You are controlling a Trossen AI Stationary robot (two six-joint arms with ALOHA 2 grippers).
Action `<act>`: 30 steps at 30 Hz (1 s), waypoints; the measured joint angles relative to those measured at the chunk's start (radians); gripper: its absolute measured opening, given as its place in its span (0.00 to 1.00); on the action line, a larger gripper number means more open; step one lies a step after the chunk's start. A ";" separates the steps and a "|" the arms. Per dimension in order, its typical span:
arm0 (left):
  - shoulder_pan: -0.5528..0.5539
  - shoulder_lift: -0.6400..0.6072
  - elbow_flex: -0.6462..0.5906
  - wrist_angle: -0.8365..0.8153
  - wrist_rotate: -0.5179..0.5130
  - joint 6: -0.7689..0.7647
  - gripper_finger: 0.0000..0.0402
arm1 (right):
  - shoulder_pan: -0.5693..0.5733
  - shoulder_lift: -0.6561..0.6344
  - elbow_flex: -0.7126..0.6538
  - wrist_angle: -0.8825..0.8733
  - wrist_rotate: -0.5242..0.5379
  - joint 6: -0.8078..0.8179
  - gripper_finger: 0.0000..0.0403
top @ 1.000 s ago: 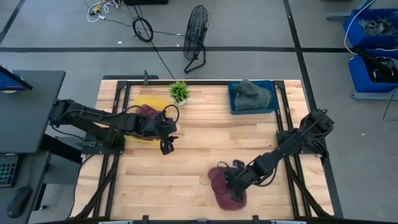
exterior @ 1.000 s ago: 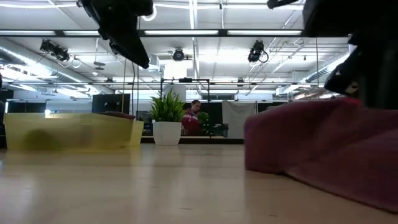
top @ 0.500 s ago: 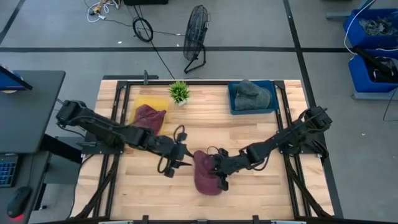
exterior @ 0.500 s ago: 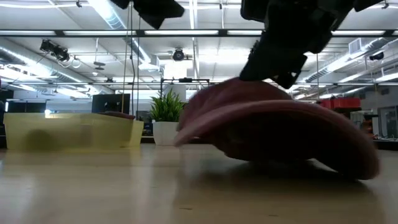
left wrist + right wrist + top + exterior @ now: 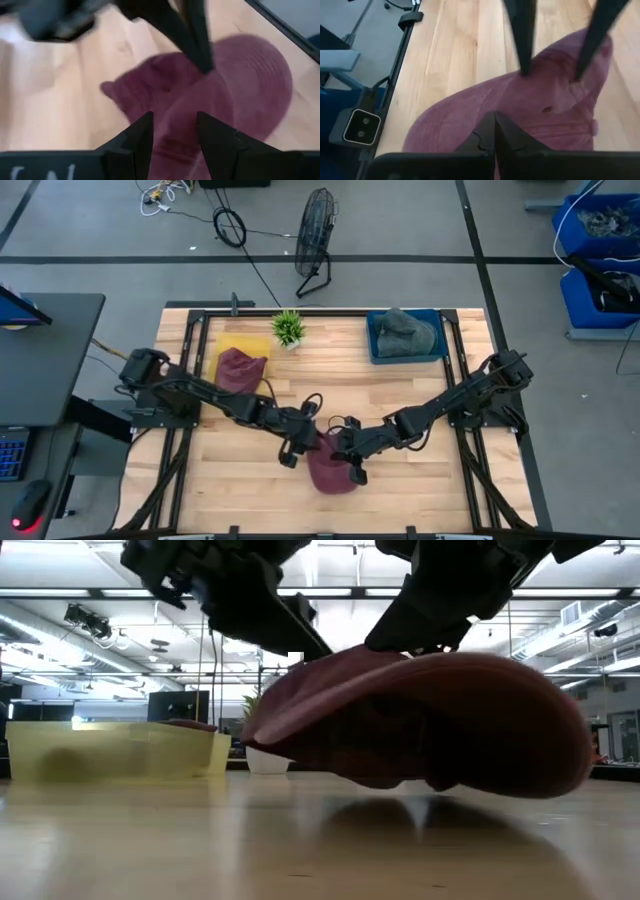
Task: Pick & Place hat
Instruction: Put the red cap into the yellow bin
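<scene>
Maroon hat (image 5: 330, 468) is near the table's middle, a little toward the 6 o'clock edge of the wooden table (image 5: 410, 405), and both arms meet over it; in the low view the hat (image 5: 420, 720) hangs just above the wood, with a thin gap and a shadow under it, so it does not rest on the table. Right gripper (image 5: 350, 463) comes in from 3 o'clock and reaches the hat's 3 o'clock side; in the right wrist view its two fingers (image 5: 490, 135) are pressed together on the maroon cloth (image 5: 520, 115), so it is pinching the hat. Left gripper (image 5: 298, 442) comes from 9 o'clock and stands at the hat's 10 o'clock edge; in the left wrist view its fingers (image 5: 140, 137) are spread apart, with the hat's cloth (image 5: 210, 110) showing between and beyond them, and I cannot tell if they touch it. Second maroon hat (image 5: 240, 368) lies on a yellow tray (image 5: 245, 344) toward 10 o'clock on the table; a small green plant (image 5: 289, 328) in a white pot stands at about 11 o'clock, just beside the tray; a blue bin (image 5: 378, 345) with grey cloth (image 5: 408, 332) inside is at about 1 o'clock. On the floor past the 12 o'clock edge stands a black fan (image 5: 316, 240).
</scene>
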 joint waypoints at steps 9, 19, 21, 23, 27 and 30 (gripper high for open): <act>-0.002 0.041 0.000 0.074 0.107 -0.030 0.38 | -0.005 0.000 0.000 -0.015 -0.004 -0.038 0.00; 0.004 0.048 0.000 0.108 0.117 -0.176 0.38 | -0.039 0.000 0.000 -0.012 -0.003 -0.054 0.00; 0.003 0.051 -0.001 0.093 0.117 -0.173 0.38 | -0.045 0.000 0.000 -0.007 -0.003 -0.060 0.00; 0.004 0.050 -0.001 0.099 0.118 -0.174 0.38 | -0.047 0.000 0.000 -0.005 -0.006 -0.067 0.00; 0.015 0.050 -0.001 0.099 0.115 -0.181 0.38 | -0.046 0.000 0.000 -0.003 -0.048 -0.114 0.00; 0.017 0.050 -0.001 0.076 0.114 -0.181 0.38 | -0.046 0.000 0.000 -0.001 -0.048 -0.114 0.00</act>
